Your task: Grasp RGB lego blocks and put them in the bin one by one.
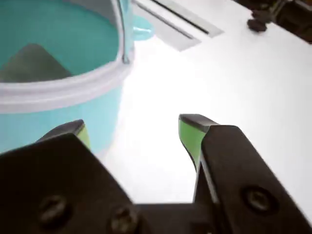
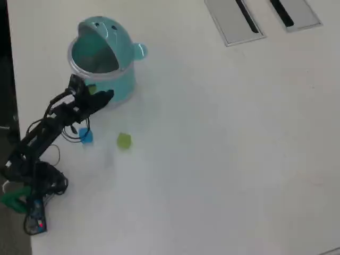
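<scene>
The end effector (image 1: 139, 131) hung just beside the bin (image 2: 114, 87), its green-padded jaws spread well apart with only bare white desk (image 2: 223, 159) showing between them in the wrist view, so it had hold of nothing. The bin stood near the desk's far left corner as the overhead view showed it, its domed lid tipped back and its mouth open. In the overhead view the arm (image 2: 50, 127) reached up from the left edge of the desk toward the bin's near side. Two blocks still lay on the desk: the blue block (image 2: 85, 136) close to the left edge, partly under the arm, and the yellow-green block (image 2: 124, 140) just beside it, a little further in from that edge; both sat near the bin but clear of it. No red block could be seen anywhere on the desk. A dark grey patch showed through the bin's opening in the wrist view, but what it was could not be made out, so whether the red block was already inside is only a guess. Judged from this, the task looked about a third done at best, with the blue and yellow-green blocks both still to be picked up and dropped in.
</scene>
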Controlling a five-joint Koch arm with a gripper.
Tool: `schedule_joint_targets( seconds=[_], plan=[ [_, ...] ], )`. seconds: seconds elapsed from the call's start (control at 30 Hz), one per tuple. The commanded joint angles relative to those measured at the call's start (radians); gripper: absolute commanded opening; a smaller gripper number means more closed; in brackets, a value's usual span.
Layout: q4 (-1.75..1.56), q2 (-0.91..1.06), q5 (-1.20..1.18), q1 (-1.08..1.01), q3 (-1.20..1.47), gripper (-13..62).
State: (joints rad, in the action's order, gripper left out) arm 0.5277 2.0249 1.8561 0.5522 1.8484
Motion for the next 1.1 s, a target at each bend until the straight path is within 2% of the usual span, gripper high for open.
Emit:
schedule_joint_targets(
  seconds=[0.0, 0.53, 1.07],
  plan=[
    [0.011, 0.049, 0.006, -0.044, -0.026, 34.2],
    [0.130, 0.075, -0.014, -0.140, 0.127, 32.1],
    [0.032, -0.061, 0.041, -0.173, 0.262, 32.2]
  ],
)
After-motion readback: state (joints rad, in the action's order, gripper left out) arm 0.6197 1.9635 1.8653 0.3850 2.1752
